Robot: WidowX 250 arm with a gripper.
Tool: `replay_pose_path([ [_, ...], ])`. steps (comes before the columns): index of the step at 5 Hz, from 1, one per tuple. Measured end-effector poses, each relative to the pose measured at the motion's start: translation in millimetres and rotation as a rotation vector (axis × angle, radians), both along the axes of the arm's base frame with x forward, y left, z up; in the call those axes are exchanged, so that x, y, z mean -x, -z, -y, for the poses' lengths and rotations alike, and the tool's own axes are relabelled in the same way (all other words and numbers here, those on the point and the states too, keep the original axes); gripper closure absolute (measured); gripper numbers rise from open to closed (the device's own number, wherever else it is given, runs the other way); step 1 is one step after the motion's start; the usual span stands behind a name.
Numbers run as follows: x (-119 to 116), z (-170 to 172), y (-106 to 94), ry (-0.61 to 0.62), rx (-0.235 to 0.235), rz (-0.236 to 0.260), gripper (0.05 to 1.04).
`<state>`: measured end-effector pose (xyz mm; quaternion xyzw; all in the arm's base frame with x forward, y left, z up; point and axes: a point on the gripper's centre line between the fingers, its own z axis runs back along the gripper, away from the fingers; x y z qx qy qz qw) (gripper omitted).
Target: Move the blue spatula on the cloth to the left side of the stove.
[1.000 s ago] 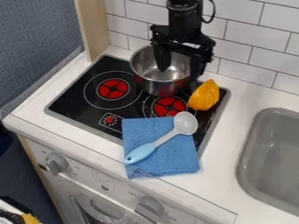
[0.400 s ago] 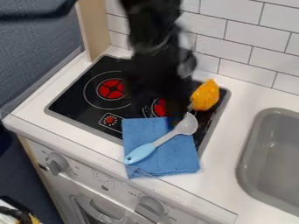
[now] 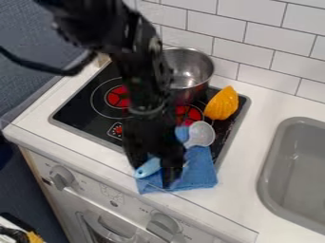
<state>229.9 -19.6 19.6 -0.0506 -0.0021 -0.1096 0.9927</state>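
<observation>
Gripper (image 3: 153, 175) hanging low over the cloth (image 3: 202, 167), fingers spread apart!
Blue spatula (image 3: 201, 135) lying diagonally on the cloth, handle showing btwn the fingers w/o being clenched, pale head pointing up & R in view; arm (image 3: 143, 71) crossing the stove (image 3: 71, 108) from upper L, metal pot (image 3: 198, 71) sitting at the back, yellow-orange toy (image 3: 222, 103) resting nr the spatula's head

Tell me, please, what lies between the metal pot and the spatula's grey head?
In the camera view, a burner with red markings on the black stove lies between the pot and the spatula's head.
</observation>
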Motion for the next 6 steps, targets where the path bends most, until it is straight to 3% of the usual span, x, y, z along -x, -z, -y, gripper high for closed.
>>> replay_pose_path([
  [3, -1.8, 9.3, 1.6, 0.057, -0.042, 0.019, 0.091],
  [4, -0.5, 12.1, -3.6, 0.066, -0.045, 0.039, 0.159],
  [6, 0.8, 14.8, -3.2, 0.069, -0.056, 0.035, 0.747],
])
